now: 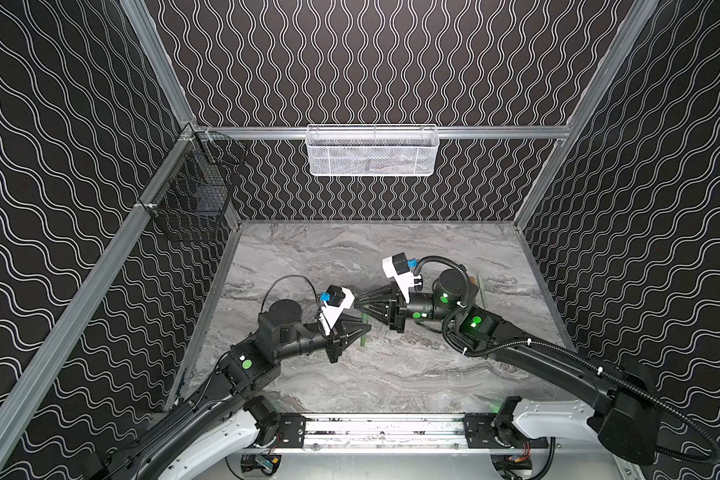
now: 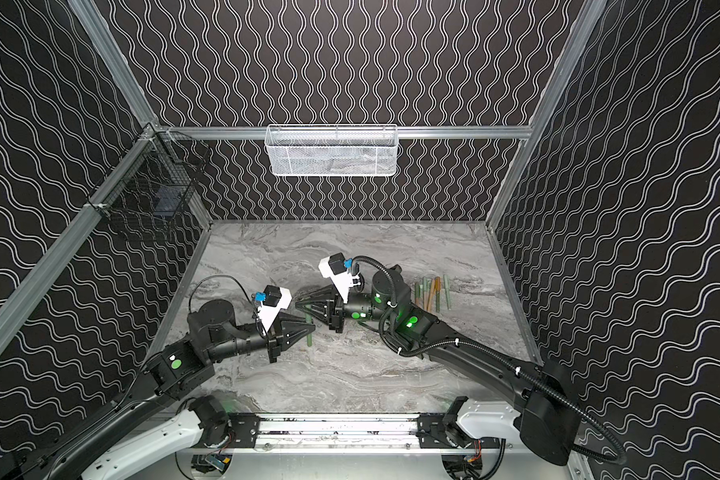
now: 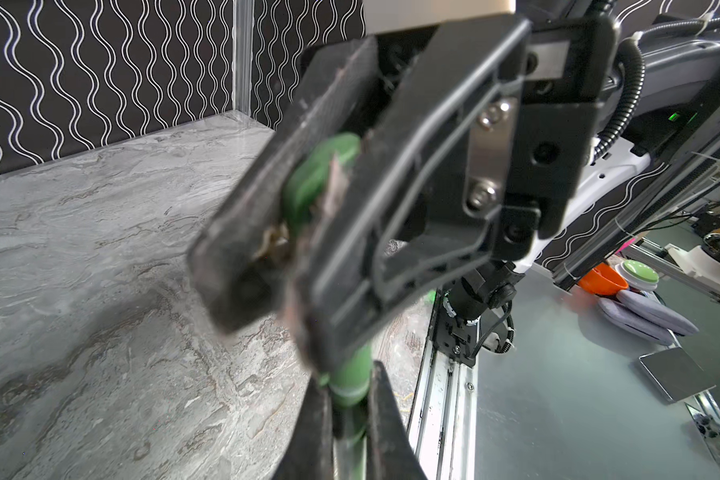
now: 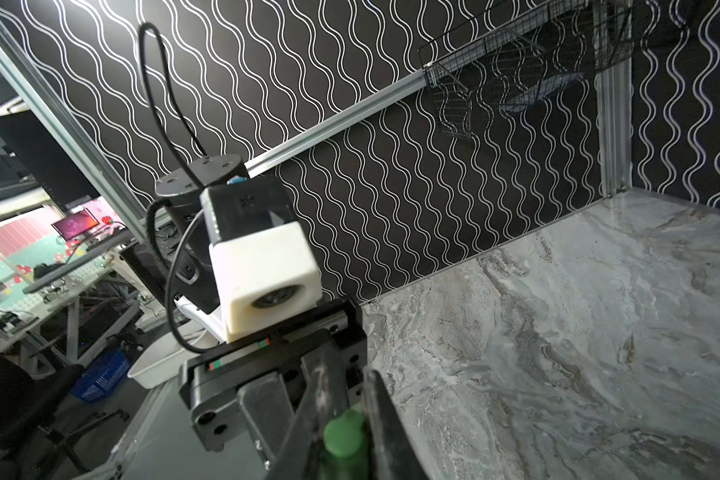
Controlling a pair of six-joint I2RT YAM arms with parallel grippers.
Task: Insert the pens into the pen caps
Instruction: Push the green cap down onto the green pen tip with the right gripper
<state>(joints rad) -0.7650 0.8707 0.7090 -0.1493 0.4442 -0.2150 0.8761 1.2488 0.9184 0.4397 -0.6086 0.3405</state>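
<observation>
R gripper (image 1: 357, 306): closed tight on green cap (image 3: 323, 178); fingers pinch it from both sides, cap end pokes up between them in R wrist view.
L gripper (image 1: 366, 328): clamped on green pen (image 2: 309, 340), grip partway along barrel; pen's lower end sticks out below the fingers in both top views.
Pen axis: roughly up-down in frame, just left of centre, slight tilt.
Cap vs pen: cap sits at pen's upper end, on the same line. L wrist view shows green running on behind R finger. Fully seated or only started, can't tell.
Grippers: tip to tip, nearly touching.
Key relation: any push has to go along pen's long axis. R side has the cap, L side braces the barrel.
Other pens (image 2: 431, 291): bunch lying mid-right on table (image 1: 308, 257), behind R arm, well apart from both grippers. R side nearer. Capped or not, too small to tell.
</observation>
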